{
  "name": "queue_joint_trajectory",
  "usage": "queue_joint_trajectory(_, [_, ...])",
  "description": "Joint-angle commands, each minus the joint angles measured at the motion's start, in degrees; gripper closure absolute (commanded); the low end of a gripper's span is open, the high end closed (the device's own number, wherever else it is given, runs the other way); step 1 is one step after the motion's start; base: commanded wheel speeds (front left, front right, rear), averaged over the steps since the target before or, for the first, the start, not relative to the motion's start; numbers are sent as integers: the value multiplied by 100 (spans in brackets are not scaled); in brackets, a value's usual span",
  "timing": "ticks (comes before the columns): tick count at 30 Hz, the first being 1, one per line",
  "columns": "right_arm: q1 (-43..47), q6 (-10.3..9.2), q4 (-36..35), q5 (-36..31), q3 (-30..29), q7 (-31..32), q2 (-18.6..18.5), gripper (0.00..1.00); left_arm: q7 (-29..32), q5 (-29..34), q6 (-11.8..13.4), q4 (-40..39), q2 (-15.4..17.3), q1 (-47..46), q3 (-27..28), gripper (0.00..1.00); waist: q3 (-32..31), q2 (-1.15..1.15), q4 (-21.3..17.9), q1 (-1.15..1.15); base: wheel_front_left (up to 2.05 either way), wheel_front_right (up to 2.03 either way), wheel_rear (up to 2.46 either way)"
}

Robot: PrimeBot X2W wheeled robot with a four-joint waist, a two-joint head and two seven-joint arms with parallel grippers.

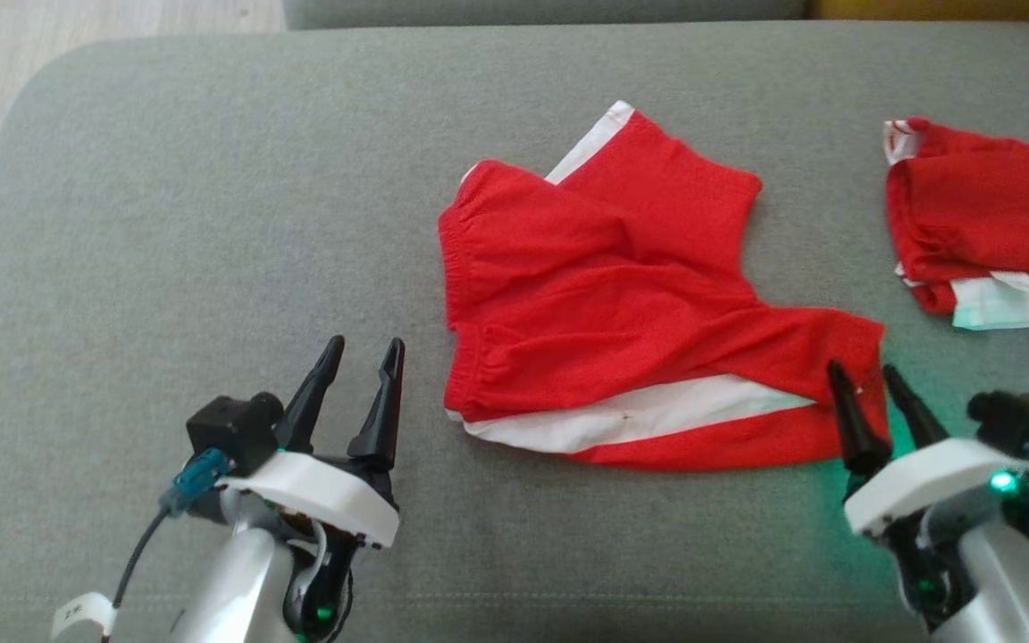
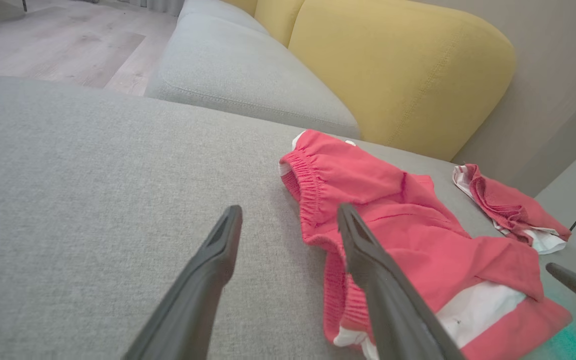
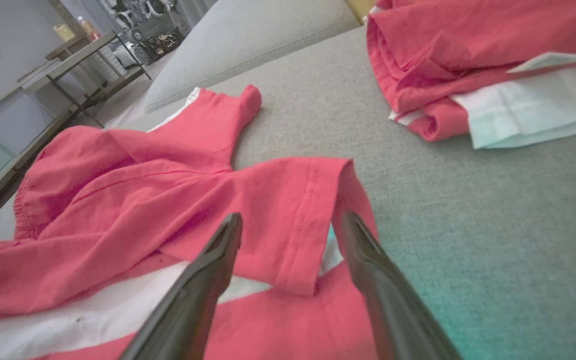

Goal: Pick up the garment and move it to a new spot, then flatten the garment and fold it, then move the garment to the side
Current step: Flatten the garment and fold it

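As the red shorts (image 1: 622,295) lie rumpled on the grey sofa cushion (image 1: 211,223): left hand (image 1: 366,344), fingers apart, beside their waistband; right hand (image 1: 860,368), fingers apart, at their leg hem, seemingly placed for flattening.

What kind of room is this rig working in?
Probably a home living room: the work surface is a grey sofa seat, with a yellow back cushion behind it and wood floor alongside.
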Motion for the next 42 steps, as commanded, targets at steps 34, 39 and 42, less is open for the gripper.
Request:
queue_joint_trajectory(34, [-2180,-5,1256,398,-619,1418,-382,0,-70,-165,-15,-11,-16,-399,-130,0,360,0,722,0,0,0,0])
queue_joint_trajectory(39, [-2574,-5,2199,-390,-684,1262,-569,0,-70,-170,-1,-3,-16,-407,-139,0,357,0,755,0,0,0,0])
queue_joint_trajectory(42, [-2719,-5,2614,-760,-792,1020,-554,0,-70,-158,19,8,-16,-388,-97,0,290,0,687,0,0,0,0])
